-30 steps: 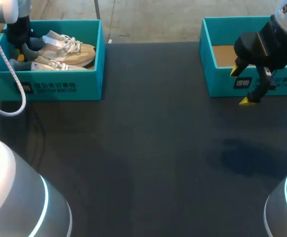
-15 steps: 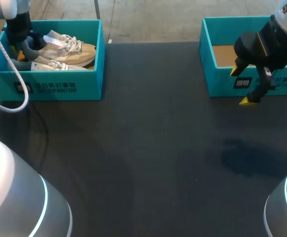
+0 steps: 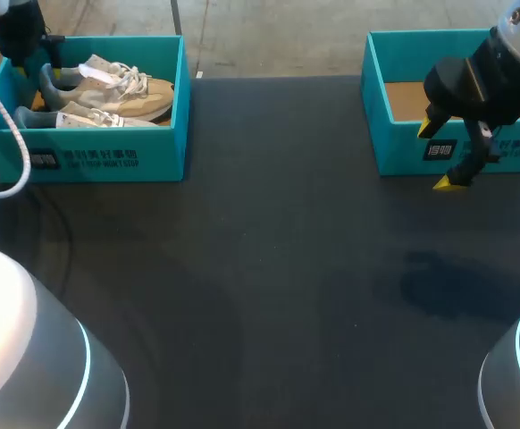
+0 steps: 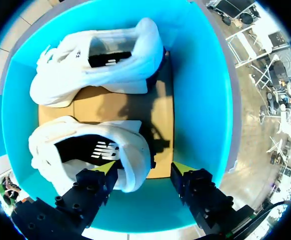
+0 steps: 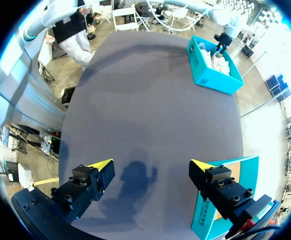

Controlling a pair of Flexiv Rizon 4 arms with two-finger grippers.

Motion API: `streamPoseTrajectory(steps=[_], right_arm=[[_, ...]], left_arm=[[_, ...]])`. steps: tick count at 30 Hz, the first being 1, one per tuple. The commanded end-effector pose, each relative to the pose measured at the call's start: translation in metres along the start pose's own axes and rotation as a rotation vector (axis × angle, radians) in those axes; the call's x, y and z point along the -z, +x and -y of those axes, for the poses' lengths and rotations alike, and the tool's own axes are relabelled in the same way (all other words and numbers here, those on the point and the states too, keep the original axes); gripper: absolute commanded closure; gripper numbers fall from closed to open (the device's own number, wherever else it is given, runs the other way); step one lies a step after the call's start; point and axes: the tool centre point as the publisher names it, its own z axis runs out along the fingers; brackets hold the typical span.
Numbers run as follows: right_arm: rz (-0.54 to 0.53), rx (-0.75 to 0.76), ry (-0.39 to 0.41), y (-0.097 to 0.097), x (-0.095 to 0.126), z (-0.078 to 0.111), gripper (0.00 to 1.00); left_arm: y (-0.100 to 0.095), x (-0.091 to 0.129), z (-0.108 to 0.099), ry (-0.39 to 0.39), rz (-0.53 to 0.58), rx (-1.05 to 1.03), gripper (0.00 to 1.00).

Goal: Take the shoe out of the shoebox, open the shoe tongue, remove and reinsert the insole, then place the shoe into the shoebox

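- The left shoebox [image 3: 108, 156] sits at the far left of the tabletop [image 3: 269, 268], with both shoes lying side by side on its cardboard floor.
- The left gripper [image 4: 145, 169] hangs over the heel end of that box. Its fingers [image 4: 107, 169] are spread wide and hold nothing. The heel of the nearer shoe [image 4: 85, 150] lies just under one tip, and the other shoe [image 4: 100, 65] is beyond it.
- To lift the shoe out cleanly, the fingers should probably come straight down astride the heel collar, clear of the box wall, then close firmly before rising.
- The right gripper [image 3: 440, 156] hovers over the tabletop just in front of the right shoebox [image 3: 394, 147], with its fingers wide and empty.
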Motion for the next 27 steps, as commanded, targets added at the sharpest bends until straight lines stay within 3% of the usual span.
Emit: streamPoseTrajectory(steps=[1, 4, 7, 9, 12, 15, 23, 27], right_arm=[[-0.005, -0.001, 0.004, -0.003, -0.001, -0.001, 0.0], [-0.005, -0.001, 0.004, -0.003, -0.001, -0.001, 0.0], [-0.005, -0.001, 0.004, -0.003, -0.001, -0.001, 0.0], [-0.005, -0.001, 0.004, -0.003, -0.001, -0.001, 0.0], [-0.005, -0.001, 0.004, -0.003, -0.001, -0.001, 0.0], [-0.005, -0.001, 0.004, -0.003, -0.001, -0.001, 0.0], [-0.005, -0.001, 0.004, -0.003, -0.001, -0.001, 0.0], [-0.005, -0.001, 0.004, -0.003, -0.001, -0.001, 0.0]], left_arm=[[0.003, 0.021, 0.019, -0.042, 0.022, -0.003, 0.25], [0.002, 0.03, 0.024, -0.058, 0.029, -0.014, 0.19], [0.001, 0.037, 0.029, -0.067, 0.04, -0.018, 0.22], [0.001, 0.041, 0.033, -0.067, 0.047, -0.02, 0.29], [0.0, 0.045, 0.042, -0.068, 0.056, -0.008, 0.3], [0.001, 0.049, 0.054, -0.068, 0.064, 0.025, 0.42], [-0.003, 0.051, 0.082, -0.062, 0.053, -0.012, 0.25], [0.0, 0.052, 0.095, -0.06, 0.057, -0.015, 0.25]])
